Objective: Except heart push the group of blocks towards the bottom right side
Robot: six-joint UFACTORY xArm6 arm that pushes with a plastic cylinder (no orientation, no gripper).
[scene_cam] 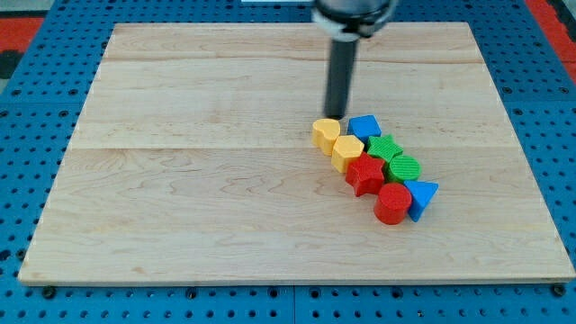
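Dark rod: upright, descending from the view's top. My tip (pixel 334 117): no claw, bare rod end, just above the yellow heart block (pixel 325 132) and beside the blue block (pixel 364 126). Cluster trailing toward bottom right: yellow hexagon block (pixel 346 151), green blocks (pixel 394 158), red star block (pixel 364 174), red cylinder block (pixel 392 203), blue triangular block (pixel 421 197). Wooden board (pixel 180 180).

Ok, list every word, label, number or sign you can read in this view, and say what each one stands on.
None: no readable text anywhere in the camera view.
The wooden board is bare wood grain.
The blocks, such as the yellow heart, red star and blue triangle, show plain faces with no marks.
My tip, at the group's top edge, and the blue perforated surface around the board carry no markings.
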